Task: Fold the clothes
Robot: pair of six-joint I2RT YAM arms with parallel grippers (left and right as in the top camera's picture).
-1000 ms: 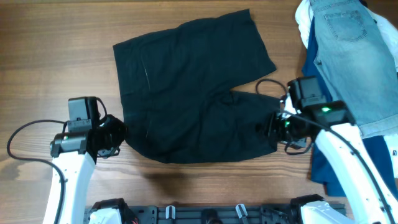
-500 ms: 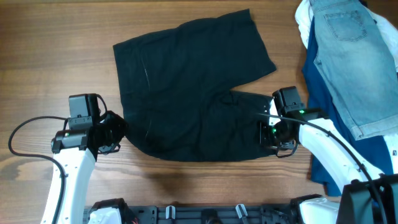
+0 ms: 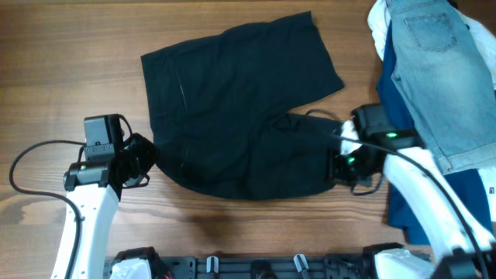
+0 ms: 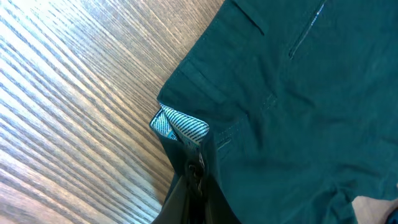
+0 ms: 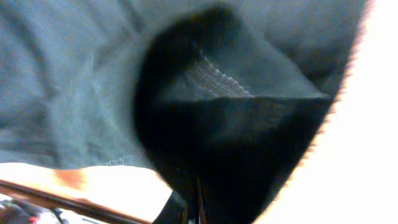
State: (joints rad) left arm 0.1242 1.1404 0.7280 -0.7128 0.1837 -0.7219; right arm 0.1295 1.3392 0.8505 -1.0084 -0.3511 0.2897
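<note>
The black shorts (image 3: 240,108) lie spread on the wooden table, waistband to the left and legs to the right. My left gripper (image 3: 147,159) is shut on the near waistband corner. In the left wrist view the fabric (image 4: 298,112) is pinched between the jaws (image 4: 196,186), and a striped label (image 4: 177,124) shows at the folded corner. My right gripper (image 3: 339,167) is shut on the hem of the near leg. The right wrist view shows the dark cloth (image 5: 81,81) bunched over the closed gripper (image 5: 196,208).
Light-blue denim shorts (image 3: 434,70) lie at the right edge on a dark blue garment (image 3: 411,201), with a white cloth (image 3: 378,23) at the back. Bare wood (image 3: 70,46) surrounds the black shorts on the left and at the front.
My right gripper has closed on the near leg's hem, moving in and then drawing slightly right, bunching the cloth. The left gripper has stayed shut on the waistband corner.
</note>
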